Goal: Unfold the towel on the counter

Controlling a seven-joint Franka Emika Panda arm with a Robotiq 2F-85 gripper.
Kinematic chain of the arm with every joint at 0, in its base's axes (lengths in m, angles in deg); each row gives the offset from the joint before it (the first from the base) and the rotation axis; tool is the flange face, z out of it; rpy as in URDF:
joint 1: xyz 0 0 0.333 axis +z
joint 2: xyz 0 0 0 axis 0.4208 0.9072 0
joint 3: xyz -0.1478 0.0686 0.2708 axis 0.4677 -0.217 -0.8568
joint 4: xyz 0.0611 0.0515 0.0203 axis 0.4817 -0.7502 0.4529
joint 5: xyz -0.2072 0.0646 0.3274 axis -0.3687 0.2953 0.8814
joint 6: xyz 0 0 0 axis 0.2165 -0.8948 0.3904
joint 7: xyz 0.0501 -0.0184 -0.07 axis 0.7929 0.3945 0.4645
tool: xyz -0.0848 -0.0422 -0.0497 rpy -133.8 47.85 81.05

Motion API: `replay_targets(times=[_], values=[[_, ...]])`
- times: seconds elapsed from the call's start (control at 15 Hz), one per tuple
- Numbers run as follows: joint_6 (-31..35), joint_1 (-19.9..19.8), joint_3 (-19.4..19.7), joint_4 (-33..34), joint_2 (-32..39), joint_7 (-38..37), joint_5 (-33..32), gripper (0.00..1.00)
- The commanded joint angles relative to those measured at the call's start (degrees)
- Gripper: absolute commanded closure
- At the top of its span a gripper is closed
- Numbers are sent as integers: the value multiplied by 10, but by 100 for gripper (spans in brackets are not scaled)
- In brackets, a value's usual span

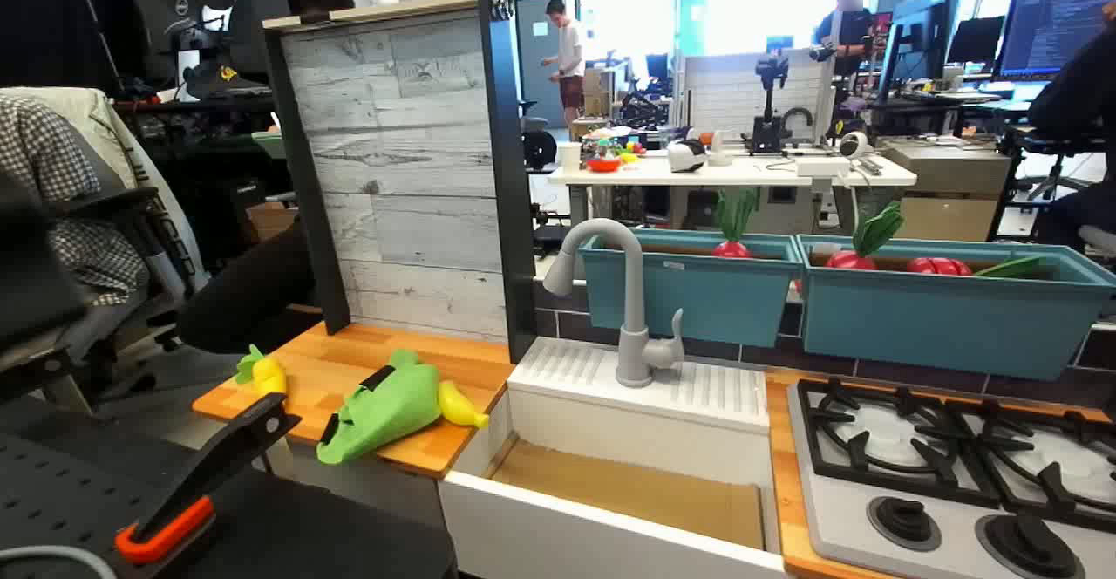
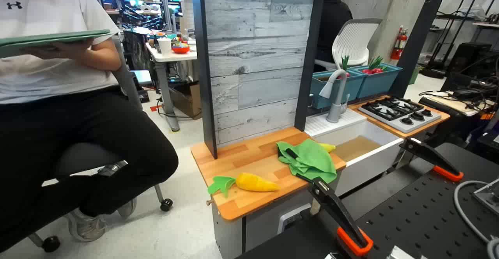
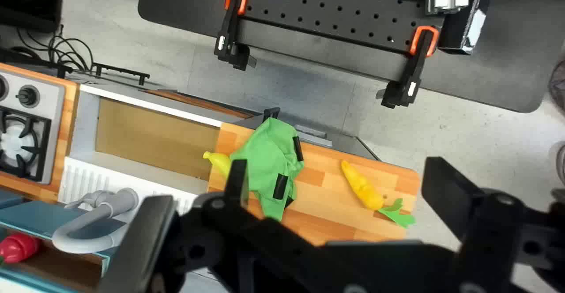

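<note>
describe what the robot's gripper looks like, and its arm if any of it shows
In the wrist view the gripper is mostly black, with blocky, angular fingers and round screw-like details. I see no cable or readable marking on it. The arm can't be made out in any view.

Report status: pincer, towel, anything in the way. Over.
Pincer open, holding nothing. Towel bunched, overhanging the counter edge. Banana close beside it, carrot farther off; both might hamper spreading.

Angular and matte black, the fingers (image 3: 446,200) are blunt-tipped, with round pivots (image 3: 505,199).
</note>
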Motion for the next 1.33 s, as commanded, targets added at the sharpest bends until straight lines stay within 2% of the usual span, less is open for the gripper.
replay_targets(times=[0.0,1.2,1.27], values=[[-1,10,9,1,1,-2,-2,0],[-1,9,9,1,1,-2,-2,0],[16,6,9,-4,8,-16,-10,0]])
